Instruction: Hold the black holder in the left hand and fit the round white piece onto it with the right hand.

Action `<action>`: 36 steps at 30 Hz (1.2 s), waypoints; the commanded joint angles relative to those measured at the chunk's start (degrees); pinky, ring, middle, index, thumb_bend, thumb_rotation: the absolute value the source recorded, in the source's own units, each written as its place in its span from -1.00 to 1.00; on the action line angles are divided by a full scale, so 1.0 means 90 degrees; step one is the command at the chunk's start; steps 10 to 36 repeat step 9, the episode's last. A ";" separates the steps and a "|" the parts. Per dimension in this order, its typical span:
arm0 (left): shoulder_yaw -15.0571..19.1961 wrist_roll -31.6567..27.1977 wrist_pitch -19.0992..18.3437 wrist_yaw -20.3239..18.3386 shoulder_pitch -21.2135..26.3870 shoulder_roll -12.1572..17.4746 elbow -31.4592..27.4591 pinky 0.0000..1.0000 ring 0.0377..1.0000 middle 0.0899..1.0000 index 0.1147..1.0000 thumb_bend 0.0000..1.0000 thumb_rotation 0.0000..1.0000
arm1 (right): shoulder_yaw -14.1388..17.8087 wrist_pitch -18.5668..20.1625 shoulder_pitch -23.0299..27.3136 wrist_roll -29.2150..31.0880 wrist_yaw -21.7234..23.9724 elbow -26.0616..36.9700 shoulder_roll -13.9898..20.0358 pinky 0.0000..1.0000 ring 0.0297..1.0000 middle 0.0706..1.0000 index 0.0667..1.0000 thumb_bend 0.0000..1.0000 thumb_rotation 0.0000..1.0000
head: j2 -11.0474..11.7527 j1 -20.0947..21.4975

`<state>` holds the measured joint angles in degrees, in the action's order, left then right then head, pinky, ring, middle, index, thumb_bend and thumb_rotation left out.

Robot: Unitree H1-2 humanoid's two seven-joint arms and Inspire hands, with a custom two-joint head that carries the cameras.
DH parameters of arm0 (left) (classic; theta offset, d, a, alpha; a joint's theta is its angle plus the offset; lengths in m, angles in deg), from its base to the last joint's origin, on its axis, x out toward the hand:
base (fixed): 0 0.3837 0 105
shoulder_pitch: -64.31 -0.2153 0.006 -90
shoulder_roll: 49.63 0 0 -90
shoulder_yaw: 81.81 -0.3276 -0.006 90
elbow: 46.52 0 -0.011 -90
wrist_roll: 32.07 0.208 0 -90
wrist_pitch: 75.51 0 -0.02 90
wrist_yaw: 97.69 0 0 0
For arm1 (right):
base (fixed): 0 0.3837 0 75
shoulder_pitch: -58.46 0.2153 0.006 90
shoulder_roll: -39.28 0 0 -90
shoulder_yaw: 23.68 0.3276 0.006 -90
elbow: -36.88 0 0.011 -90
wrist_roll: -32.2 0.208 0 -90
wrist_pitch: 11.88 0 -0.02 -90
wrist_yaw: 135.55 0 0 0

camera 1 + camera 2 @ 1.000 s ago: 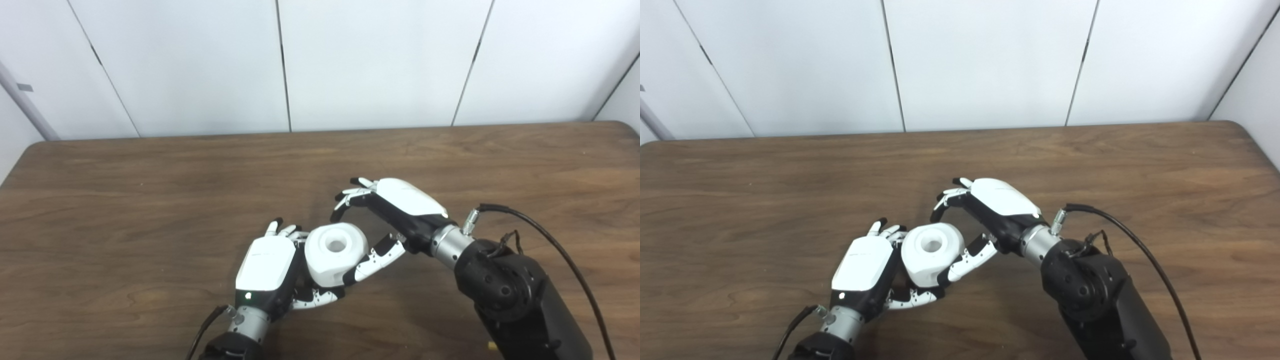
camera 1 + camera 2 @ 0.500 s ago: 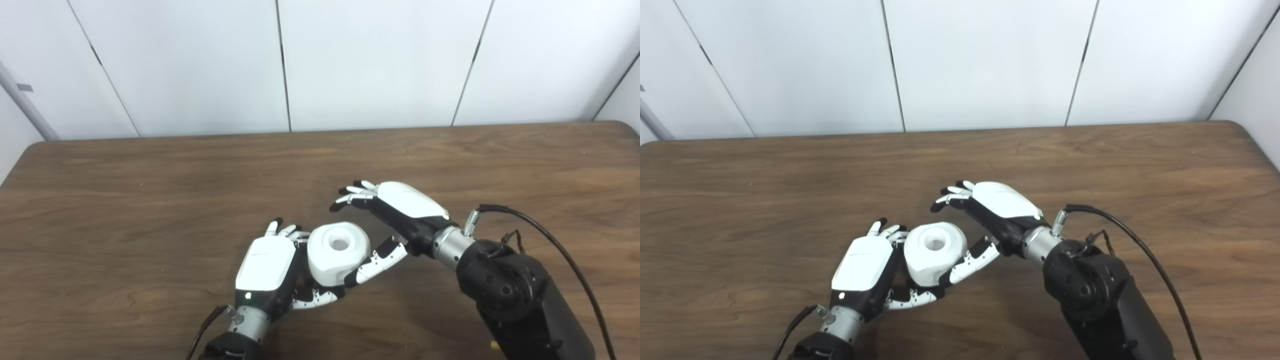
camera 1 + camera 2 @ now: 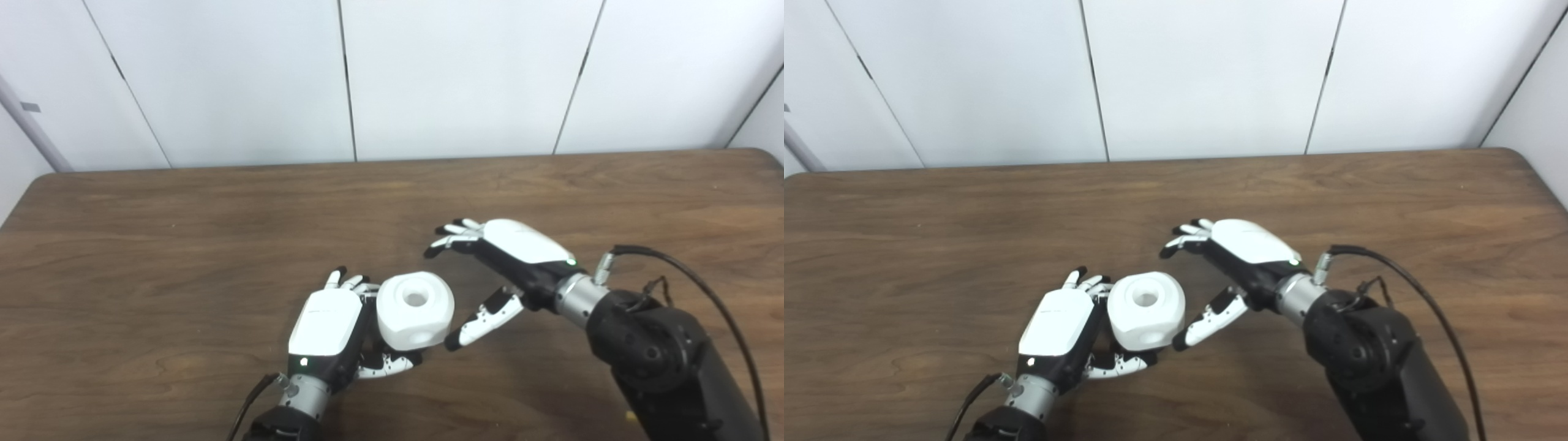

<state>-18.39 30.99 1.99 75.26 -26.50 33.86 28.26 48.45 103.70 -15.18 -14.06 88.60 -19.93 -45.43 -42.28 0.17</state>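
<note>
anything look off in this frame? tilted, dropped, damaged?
Nothing dropped or damaged. The round white piece sits against the left hand, its hole facing up; the black holder beneath is mostly hidden, so full seating can't be confirmed. The right hand is open and apart from the piece. The table shows no spills.

I count one round white piece [image 3: 415, 308] with a single hole in its top, near the table's front edge. One black holder [image 3: 375, 355] shows beneath it, mostly hidden. Two hands are in view: my left hand [image 3: 326, 327] and my right hand [image 3: 509, 260]. One wooden table [image 3: 184, 245].
</note>
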 commanded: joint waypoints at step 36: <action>-0.0055 -0.0012 0.0081 -0.0196 -0.0070 0.0085 0.0124 1.00 0.76 0.50 -0.16 0.04 -0.90 | 0.0365 0.0070 0.0050 0.0179 0.0146 0.0601 0.0260 1.00 1.00 0.90 0.66 1.00 -0.16 | -0.0015 0.0020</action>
